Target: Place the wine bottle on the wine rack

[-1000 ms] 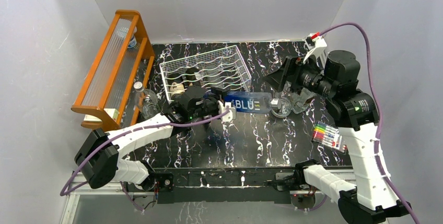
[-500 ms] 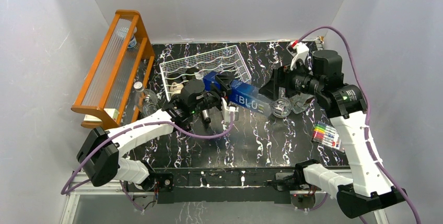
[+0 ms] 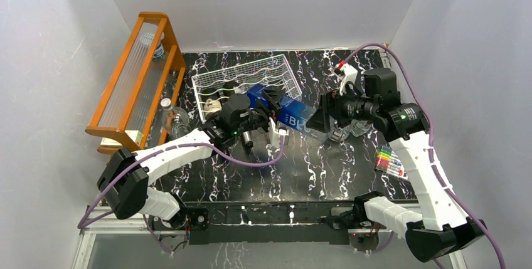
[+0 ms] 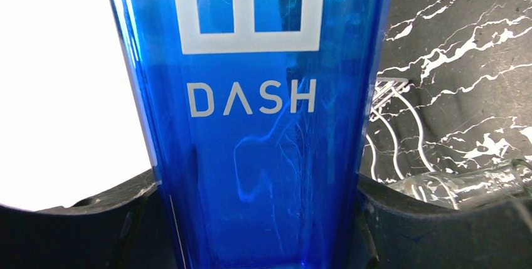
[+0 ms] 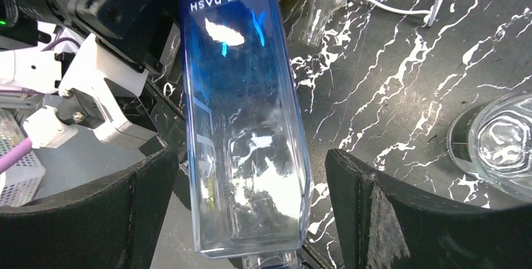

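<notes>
1. The table (image 3: 326,168) is a black slab with white marble veining, enclosed by pale walls on three sides.
2. The mounting rail (image 3: 276,214) that carries my two arms runs along its near edge.
3. The wine rack (image 3: 216,84), silver-white wire, lies flat at the back centre, set slightly askew.
4. An orange wooden shelf (image 3: 135,81) with ribbed clear panels stands at the back left, leaning.
5. A clear bottle (image 3: 170,117) stands upright between shelf and rack.
6. Clear glassware (image 3: 359,125) stands right of centre; I cannot tell how many pieces.
7. A pack of coloured markers (image 3: 392,163) lies near the right edge, well apart from the rack.
</notes>
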{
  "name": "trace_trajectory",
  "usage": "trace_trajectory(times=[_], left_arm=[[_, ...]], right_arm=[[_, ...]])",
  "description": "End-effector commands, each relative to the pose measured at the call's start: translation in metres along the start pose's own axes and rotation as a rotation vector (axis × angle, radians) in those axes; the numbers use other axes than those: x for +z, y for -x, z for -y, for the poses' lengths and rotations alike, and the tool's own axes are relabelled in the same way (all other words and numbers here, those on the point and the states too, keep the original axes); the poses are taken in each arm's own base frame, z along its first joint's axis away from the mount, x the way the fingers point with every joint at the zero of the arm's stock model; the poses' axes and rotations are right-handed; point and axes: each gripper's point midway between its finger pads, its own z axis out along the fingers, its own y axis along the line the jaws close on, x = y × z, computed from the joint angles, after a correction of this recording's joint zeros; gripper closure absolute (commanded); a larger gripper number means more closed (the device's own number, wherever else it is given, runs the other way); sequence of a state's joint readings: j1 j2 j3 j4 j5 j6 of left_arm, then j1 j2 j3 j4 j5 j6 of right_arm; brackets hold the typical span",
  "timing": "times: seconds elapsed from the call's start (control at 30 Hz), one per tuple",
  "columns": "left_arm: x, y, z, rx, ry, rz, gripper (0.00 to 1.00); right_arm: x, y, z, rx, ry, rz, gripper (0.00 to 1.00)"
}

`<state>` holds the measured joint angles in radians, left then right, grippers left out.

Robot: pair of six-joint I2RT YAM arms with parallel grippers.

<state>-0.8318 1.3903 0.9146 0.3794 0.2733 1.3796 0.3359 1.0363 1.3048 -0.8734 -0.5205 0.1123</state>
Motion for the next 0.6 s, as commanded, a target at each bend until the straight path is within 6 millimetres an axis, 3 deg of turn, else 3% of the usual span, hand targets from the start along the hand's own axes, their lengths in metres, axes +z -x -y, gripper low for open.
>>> trace_trajectory(times=[0.0,0.2,0.27,0.57], left_arm=[[-0.015,0.033,-0.100,0.106,0.261,0.090,1.00],[-0.014,0.035,-0.102,0.102,0.250,0.097,1.00],[-0.006,0.031,-0.094,0.095,0.223,0.094,1.00],[-0.001,0.032,-0.095,0.125,0.193,0.094,1.00]], right_arm=[[0.004,-0.006,-0.004,-0.023,0.034,-0.017,0.03],[0.007,-0.013,-0.006,-0.035,0.048,-0.038,0.14],[0.009,-0.015,-0.006,-0.037,0.050,-0.047,0.19],[0.017,-0.021,-0.001,-0.065,0.005,-0.094,0.18]])
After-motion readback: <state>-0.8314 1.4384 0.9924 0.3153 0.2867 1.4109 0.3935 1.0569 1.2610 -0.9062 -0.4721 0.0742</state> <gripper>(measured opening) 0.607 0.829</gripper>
